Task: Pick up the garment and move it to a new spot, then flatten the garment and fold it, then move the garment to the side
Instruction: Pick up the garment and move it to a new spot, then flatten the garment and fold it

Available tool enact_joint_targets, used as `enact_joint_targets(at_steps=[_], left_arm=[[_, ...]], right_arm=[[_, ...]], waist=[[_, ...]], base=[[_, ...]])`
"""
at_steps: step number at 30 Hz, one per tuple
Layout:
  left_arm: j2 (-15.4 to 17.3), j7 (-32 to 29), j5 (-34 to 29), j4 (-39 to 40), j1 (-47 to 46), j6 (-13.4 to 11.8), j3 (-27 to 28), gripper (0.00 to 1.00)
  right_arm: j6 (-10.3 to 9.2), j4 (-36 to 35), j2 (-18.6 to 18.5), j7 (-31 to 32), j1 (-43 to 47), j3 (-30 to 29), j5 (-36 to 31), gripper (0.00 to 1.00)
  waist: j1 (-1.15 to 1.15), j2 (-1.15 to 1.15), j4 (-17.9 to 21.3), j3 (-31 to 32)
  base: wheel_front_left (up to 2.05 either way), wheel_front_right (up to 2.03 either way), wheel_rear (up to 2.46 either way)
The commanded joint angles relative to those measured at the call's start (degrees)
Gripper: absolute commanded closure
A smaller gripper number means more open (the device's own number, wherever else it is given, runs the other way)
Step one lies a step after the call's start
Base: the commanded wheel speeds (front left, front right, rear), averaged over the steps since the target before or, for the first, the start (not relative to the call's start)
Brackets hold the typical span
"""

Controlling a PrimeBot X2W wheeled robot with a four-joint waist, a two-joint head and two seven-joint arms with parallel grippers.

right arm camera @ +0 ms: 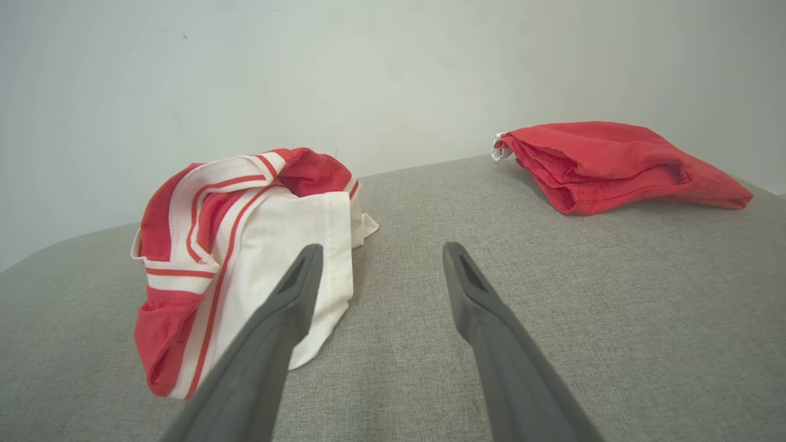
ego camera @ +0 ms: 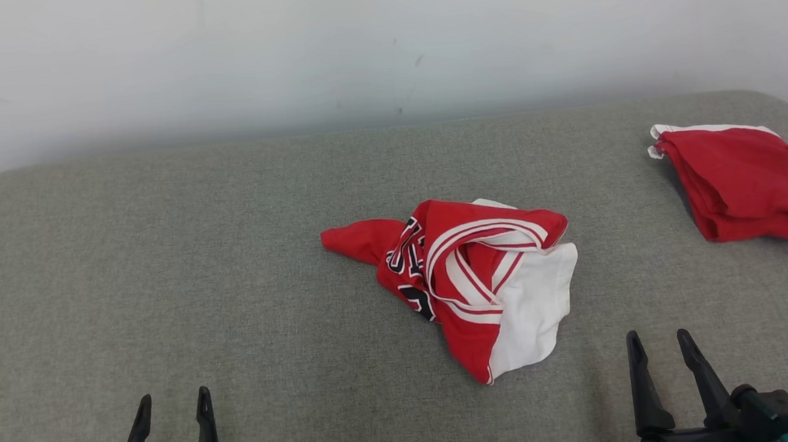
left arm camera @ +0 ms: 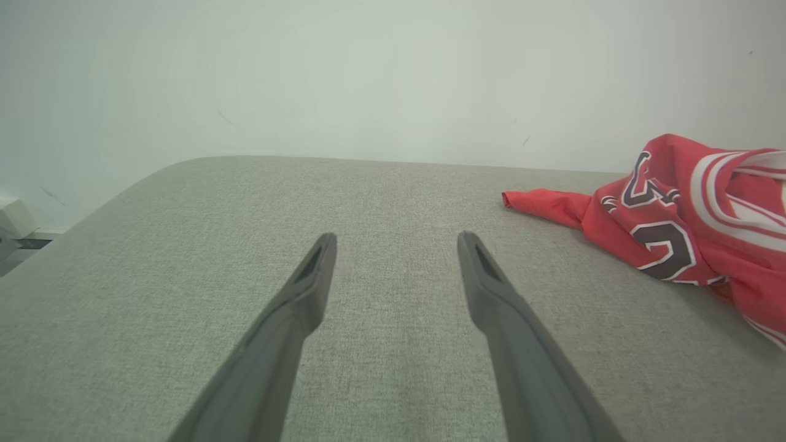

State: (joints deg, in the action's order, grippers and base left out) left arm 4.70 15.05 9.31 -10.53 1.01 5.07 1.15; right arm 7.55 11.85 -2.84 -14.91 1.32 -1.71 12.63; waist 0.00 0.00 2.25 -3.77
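Red and white cloth, the garment (ego camera: 467, 278) lies crumpled near the middle of the grey upholstered surface (ego camera: 162, 279). A red corner trails toward the robot's left, and a white panel is turned up on the right side of the heap. Black lettering shows on the red part, and nothing touches the garment. A folded red piece (ego camera: 745, 182) sits well apart at the far right (probably not the one to handle now).

The pick-up looks not yet begun. To do it well, I would take the heap at two separate spots: the red tail for the left arm and the white edge for the right. That way the cloth opens as it rises instead of coming up as one lump. A pinch low on an outer edge should hold better than a bite into the thick middle. The new spot should stay clear of the folded piece.

The left gripper (ego camera: 174, 394) rests low at the near left over bare fabric, fingers spread and empty, well away from the garment. The right gripper (ego camera: 657, 334) is at the near right, likewise spread and empty, near the white hem.
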Motion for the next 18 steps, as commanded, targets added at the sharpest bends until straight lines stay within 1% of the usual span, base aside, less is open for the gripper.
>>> enact_joint_targets(at_steps=[1,18], left_arm=[[-0.2,0.2,-0.6,-0.4,0.3,0.4,0.4,0.0],[-1.6,0.2,-2.3,-0.6,0.5,1.6,1.9,0.0]], right_arm=[[-0.12,0.0,0.0,-0.3,0.5,0.1,-0.4,0.0],[-0.12,0.6,0.0,-0.3,0.0,0.5,0.0,0.0]], waist=[[0.0,0.0,0.0,0.0],[0.0,0.0,0.3,-0.4]], base=[[0.0,0.0,0.0],[0.0,0.0,0.0]])
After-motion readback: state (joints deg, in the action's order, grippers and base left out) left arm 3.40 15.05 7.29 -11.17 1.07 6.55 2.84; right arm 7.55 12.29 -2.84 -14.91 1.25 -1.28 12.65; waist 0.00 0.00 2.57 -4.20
